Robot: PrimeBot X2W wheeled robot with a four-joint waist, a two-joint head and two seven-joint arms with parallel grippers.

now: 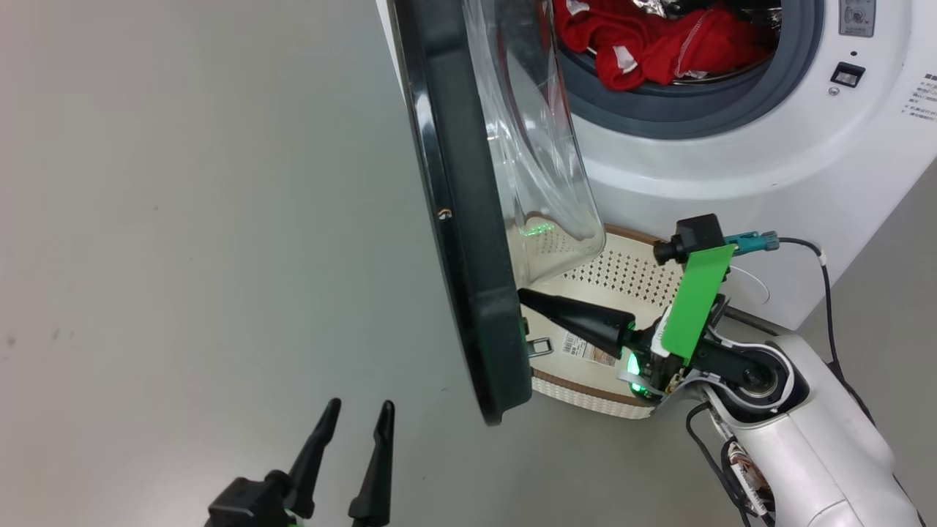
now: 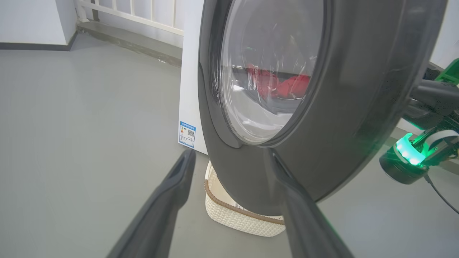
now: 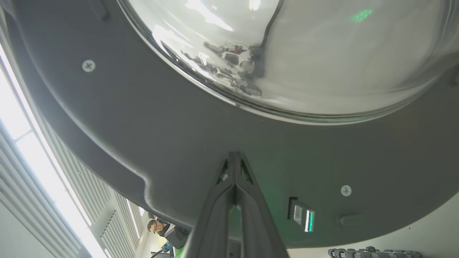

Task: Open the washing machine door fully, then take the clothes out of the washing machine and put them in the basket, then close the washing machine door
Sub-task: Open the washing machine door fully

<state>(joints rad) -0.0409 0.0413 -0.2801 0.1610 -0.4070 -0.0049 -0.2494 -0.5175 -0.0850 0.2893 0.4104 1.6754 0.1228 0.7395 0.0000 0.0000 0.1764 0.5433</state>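
Right gripper (image 3: 235,156) pinched shut, tips against inside of washing machine door (image 1: 468,256), left gripper (image 1: 361,406) wide, near its outside

You can read no text: the blue sticker (image 2: 187,134) and printed lines (image 1: 924,95) on the washing machine (image 1: 732,168) are too small, as is the barcode label (image 1: 585,348) in the basket (image 1: 629,274).

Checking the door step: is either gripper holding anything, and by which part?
Nothing is held. The right gripper is shut, tips against the inner rim of the door; the left gripper is open and empty.
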